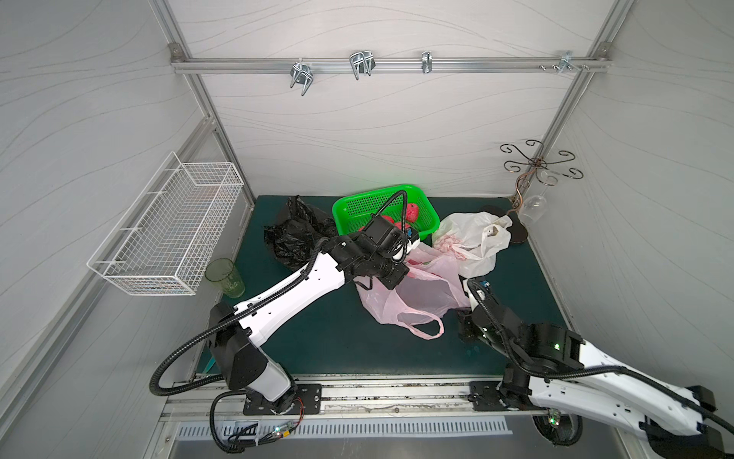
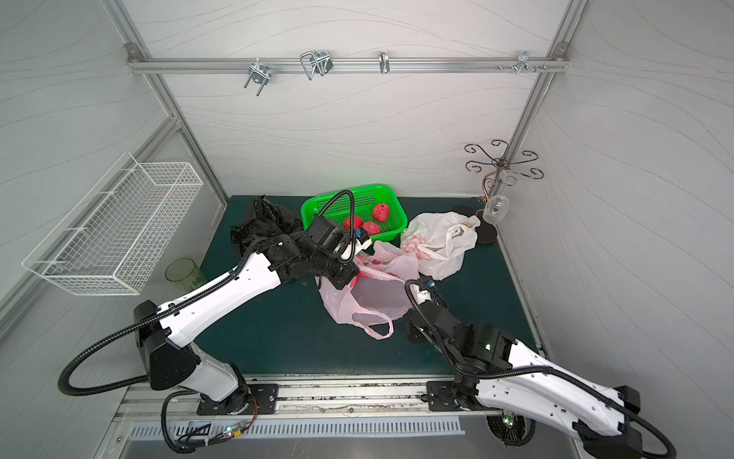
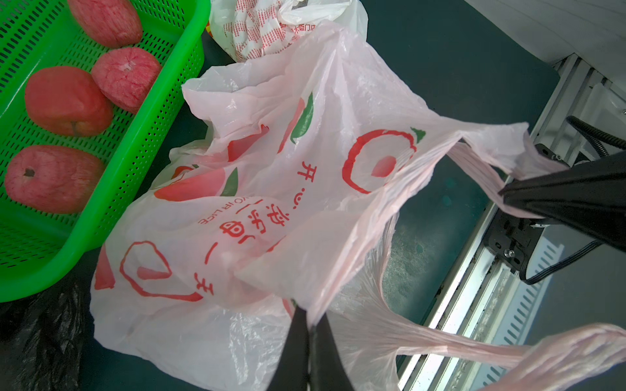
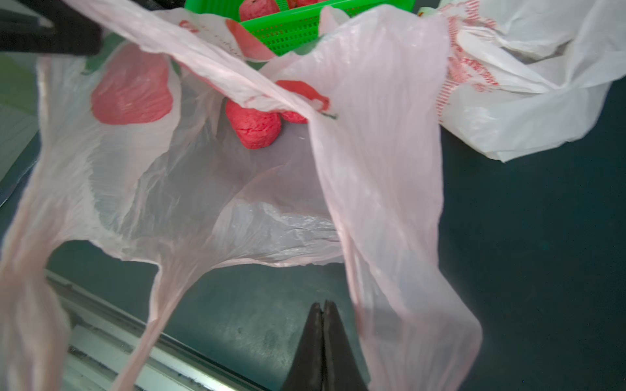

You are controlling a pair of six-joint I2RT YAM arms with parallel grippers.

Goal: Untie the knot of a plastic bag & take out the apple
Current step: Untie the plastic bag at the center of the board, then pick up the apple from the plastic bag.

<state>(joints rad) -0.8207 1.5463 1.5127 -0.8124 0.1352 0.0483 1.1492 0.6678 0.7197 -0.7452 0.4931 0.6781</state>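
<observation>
Beside pink bag (image 1: 421,294): green basket (image 1: 349,210), white bag (image 1: 472,234)

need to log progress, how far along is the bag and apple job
Done: the pink bag shows no knot; its handles lie loose and the mouth gapes. In hand: the left gripper pinches the bag's rim, holding it up. Left: an apple sits inside the bag, untouched; the right gripper is shut and empty near the opening.
</observation>
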